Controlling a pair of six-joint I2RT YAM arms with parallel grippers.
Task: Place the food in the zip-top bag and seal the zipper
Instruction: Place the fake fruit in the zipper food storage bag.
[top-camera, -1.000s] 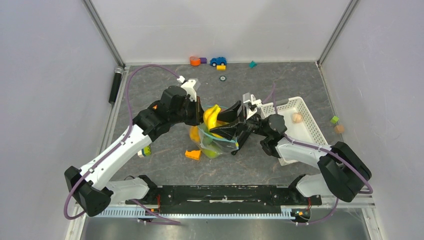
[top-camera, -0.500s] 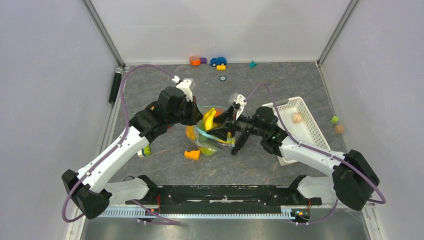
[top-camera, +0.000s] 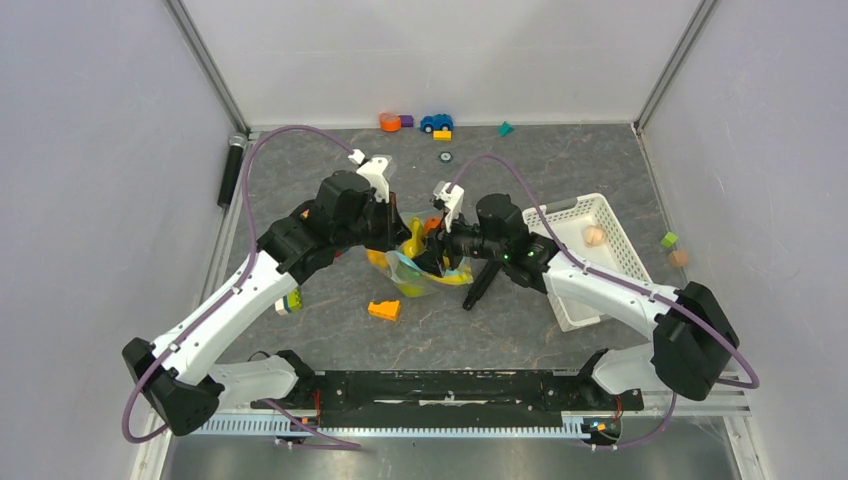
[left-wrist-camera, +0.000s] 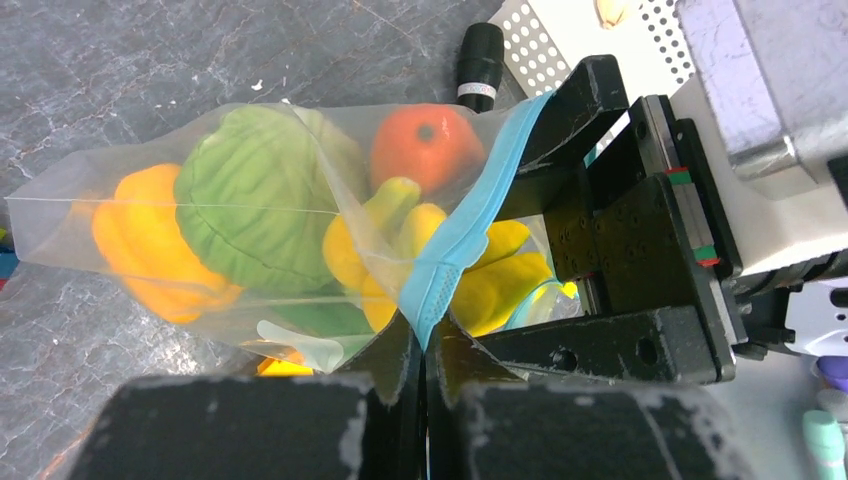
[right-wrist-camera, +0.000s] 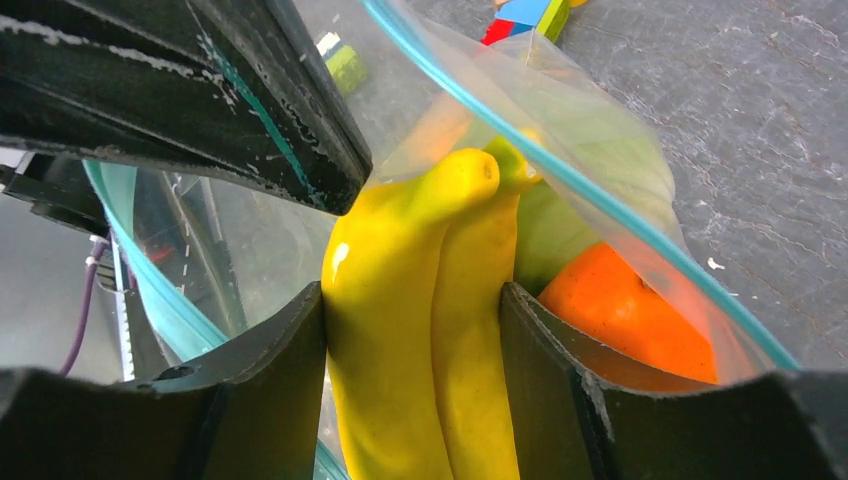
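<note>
Left gripper (left-wrist-camera: 421, 345) pinched shut on zipper (left-wrist-camera: 470, 225), right gripper (right-wrist-camera: 412, 340) clamping banana (right-wrist-camera: 395, 250) in bag (left-wrist-camera: 70, 205) mouth

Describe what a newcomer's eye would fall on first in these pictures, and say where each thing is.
In the middle of the top view is the clear zip-top bag, bulging with bright toy food. The left gripper is pinched shut on the bag's teal zipper. From the other side, the right gripper grips a yellow banana at the bag's open mouth.
</note>
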